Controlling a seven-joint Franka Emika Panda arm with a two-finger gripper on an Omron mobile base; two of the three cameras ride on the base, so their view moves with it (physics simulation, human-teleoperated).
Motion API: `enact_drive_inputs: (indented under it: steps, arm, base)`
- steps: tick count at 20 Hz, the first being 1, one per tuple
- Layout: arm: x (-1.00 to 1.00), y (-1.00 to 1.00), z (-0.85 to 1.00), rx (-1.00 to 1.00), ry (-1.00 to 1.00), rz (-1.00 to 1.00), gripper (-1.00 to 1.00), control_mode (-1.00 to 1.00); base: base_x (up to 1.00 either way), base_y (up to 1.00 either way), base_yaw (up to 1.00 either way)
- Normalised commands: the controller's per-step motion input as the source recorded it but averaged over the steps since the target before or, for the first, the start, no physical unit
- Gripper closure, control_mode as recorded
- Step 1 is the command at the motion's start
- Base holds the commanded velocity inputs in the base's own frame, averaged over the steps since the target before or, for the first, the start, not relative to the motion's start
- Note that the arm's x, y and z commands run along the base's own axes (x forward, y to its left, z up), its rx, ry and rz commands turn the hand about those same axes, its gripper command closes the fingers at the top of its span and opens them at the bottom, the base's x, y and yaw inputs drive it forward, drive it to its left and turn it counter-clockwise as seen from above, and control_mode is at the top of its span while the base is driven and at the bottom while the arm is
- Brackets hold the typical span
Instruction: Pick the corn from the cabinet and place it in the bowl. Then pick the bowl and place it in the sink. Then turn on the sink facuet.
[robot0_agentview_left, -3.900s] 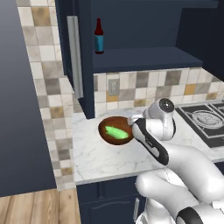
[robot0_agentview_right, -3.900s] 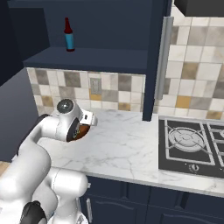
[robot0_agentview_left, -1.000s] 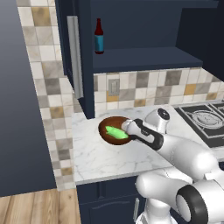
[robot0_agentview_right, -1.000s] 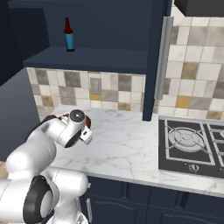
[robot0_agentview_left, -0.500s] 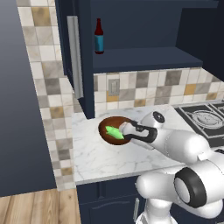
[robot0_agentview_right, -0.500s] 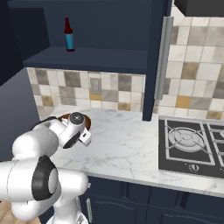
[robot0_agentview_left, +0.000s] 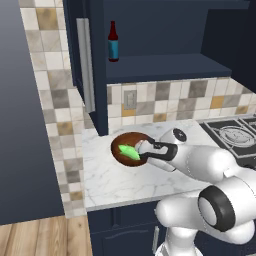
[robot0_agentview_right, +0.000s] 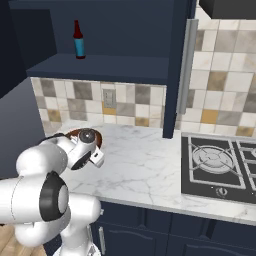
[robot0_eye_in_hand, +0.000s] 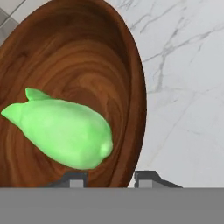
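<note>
The reddish-brown wooden bowl sits on the marble counter below the open navy cabinet, whose grey bar handle hangs on the open door. The green corn lies inside the bowl. My gripper is down at the bowl's right rim and open. One fingertip is inside the bowl, the other outside it, with the rim between them. From the right base view my hand covers most of the bowl. The sink and faucet are out of view.
A dark bottle with a blue label stands on the cabinet shelf. A black gas stove is set into the marble counter to the right. A tiled wall closes the counter's left end.
My hand has dropped and reached left, from above the bowl's right side down to its rim. The bowl and the corn have shifted slightly.
</note>
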Motion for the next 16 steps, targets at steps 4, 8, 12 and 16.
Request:
enact_drive_inputs:
  steps: [4, 8, 12, 16]
  arm:
    - [-0.28, -0.18, 0.31, 0.0, -0.08, 0.0, 1.0, -1.0]
    - [-0.75, -0.55, 0.85, 0.0, -0.03, -0.05, 1.0, -1.0]
    - [-0.96, -0.48, 0.54, 0.0, 0.11, -0.13, 1.0, -1.0]
    - [-0.98, -0.31, 0.66, 0.05, 0.2, -0.19, 1.0, -1.0]
  base:
    - [0.0, 0.0, 0.0]
    - [0.0, 0.0, 0.0]
    - [0.0, 0.0, 0.0]
    - [0.0, 0.0, 0.0]
